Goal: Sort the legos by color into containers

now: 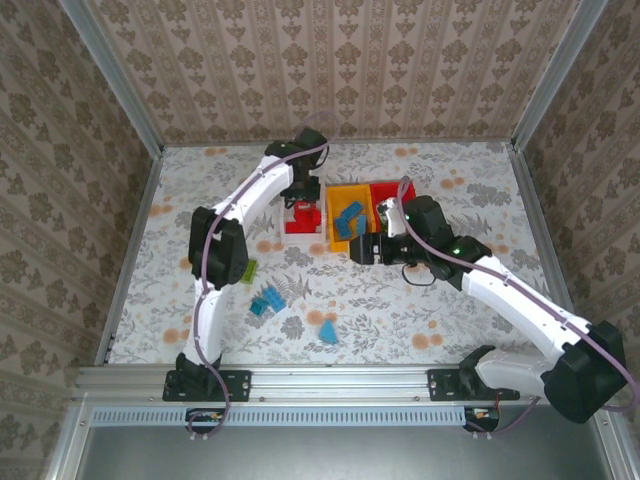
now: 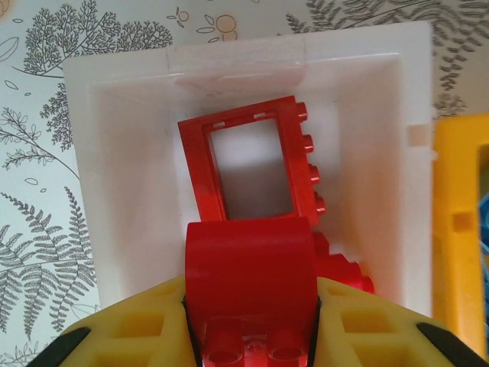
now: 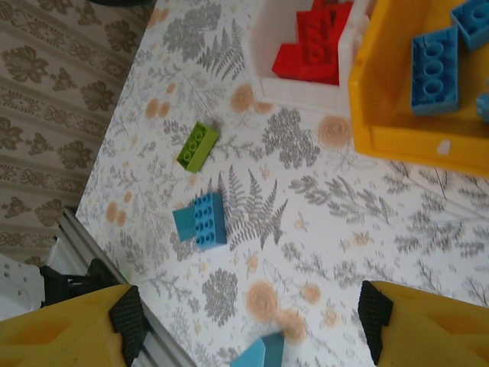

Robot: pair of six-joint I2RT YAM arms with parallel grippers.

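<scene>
While the left end effector (image 2: 250, 330) grips a red brick (image 2: 250, 264), the white bin (image 2: 114, 84) holds red legos (image 2: 200, 176).

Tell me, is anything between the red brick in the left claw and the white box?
Nothing visible blocks it. The left gripper holds the red brick right above the white bin, where a red frame already lies.

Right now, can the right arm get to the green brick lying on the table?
Probably yes. The right gripper is open and empty, with bare table between it and the green brick. The left arm's elbow hangs close by that brick and might crowd it.
</scene>
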